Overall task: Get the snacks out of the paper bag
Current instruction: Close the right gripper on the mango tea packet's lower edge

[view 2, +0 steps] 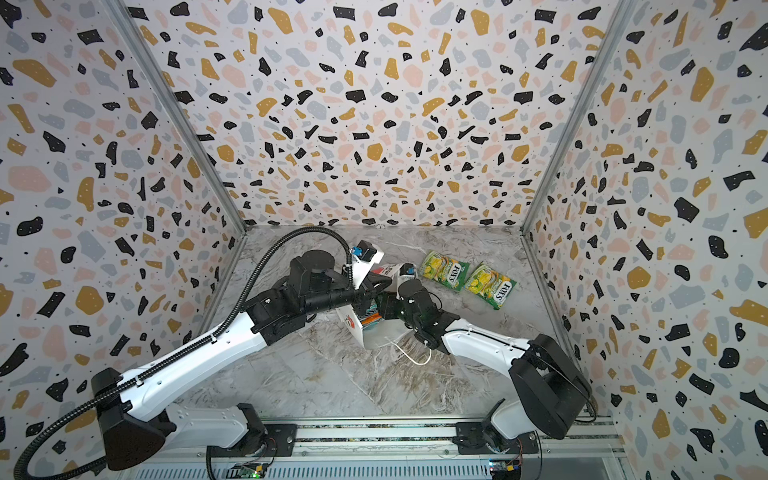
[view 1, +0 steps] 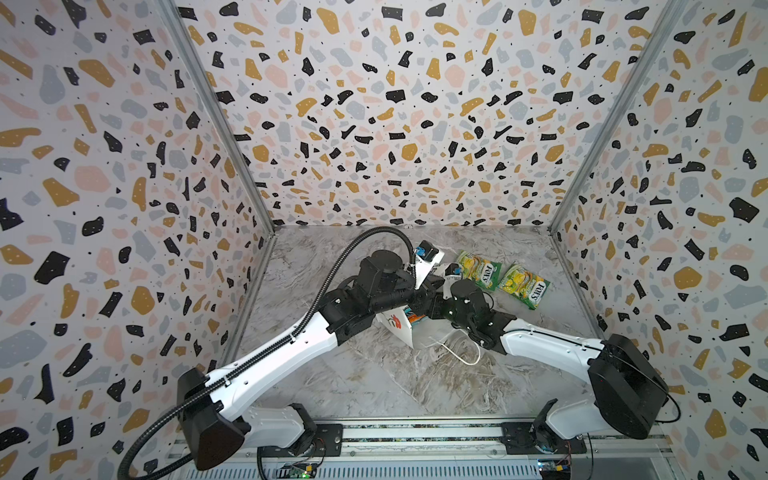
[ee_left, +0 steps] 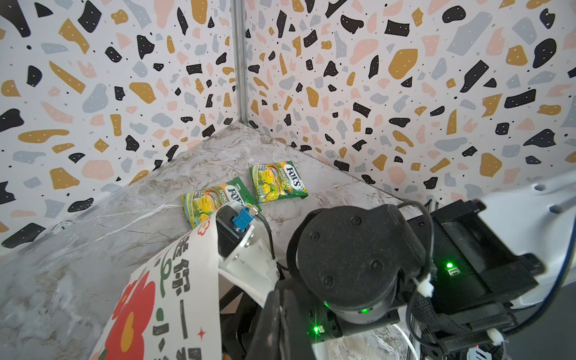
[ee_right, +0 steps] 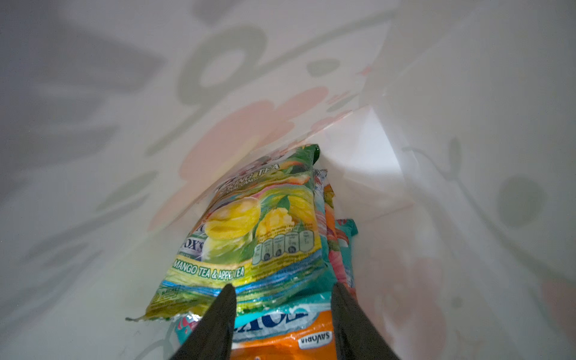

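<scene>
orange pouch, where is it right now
In the right wrist view the orange pouch lies inside the paper bag, nearest its mouth, next to a teal pouch, showing between the right gripper's open fingers.

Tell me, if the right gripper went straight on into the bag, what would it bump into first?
Most likely the green-yellow pouch, which lies on top of the pile inside the paper bag. The right gripper, jaws apart, points at its near edge, and the orange pouch shows between its fingers. Depth is hard to judge.
</scene>
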{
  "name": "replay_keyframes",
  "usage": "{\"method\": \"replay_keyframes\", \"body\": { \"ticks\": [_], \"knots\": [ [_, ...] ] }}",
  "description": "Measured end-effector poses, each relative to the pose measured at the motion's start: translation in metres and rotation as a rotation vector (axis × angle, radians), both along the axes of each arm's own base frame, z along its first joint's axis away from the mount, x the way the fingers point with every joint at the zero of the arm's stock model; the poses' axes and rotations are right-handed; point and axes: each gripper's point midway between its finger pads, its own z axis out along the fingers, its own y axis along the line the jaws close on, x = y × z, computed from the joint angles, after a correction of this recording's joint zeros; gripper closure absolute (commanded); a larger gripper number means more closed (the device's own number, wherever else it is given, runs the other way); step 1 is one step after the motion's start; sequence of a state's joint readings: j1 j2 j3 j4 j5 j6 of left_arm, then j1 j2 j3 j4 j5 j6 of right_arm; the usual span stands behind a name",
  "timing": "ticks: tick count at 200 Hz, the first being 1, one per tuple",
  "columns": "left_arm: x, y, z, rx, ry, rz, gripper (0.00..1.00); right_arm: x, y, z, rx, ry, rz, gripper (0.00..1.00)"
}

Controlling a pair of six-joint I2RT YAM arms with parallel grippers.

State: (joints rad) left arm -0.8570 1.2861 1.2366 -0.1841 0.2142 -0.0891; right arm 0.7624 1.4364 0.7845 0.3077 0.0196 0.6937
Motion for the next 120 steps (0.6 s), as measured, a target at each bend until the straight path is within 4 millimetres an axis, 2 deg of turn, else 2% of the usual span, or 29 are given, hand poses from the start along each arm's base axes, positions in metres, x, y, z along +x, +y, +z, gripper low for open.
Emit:
{"method": "replay_keyframes", "body": {
  "ticks": [55, 90, 120],
  "knots": [
    [-0.01, -0.008, -0.002, 0.013, -0.005, -0.009, 1.0, -0.004, -0.006, -0.01, 0.012, 0.016, -0.004, 0.49],
    [-0.015, -0.016, -0.013, 0.04, 0.005, -0.024, 1.0, -0.002, -0.003, -0.008, 0.035, 0.015, 0.0, 0.49],
    [-0.018, -0.021, -0.02, 0.06, 0.012, -0.035, 1.0, 0.002, -0.002, -0.016, 0.028, 0.031, -0.01, 0.48]
  ]
}}
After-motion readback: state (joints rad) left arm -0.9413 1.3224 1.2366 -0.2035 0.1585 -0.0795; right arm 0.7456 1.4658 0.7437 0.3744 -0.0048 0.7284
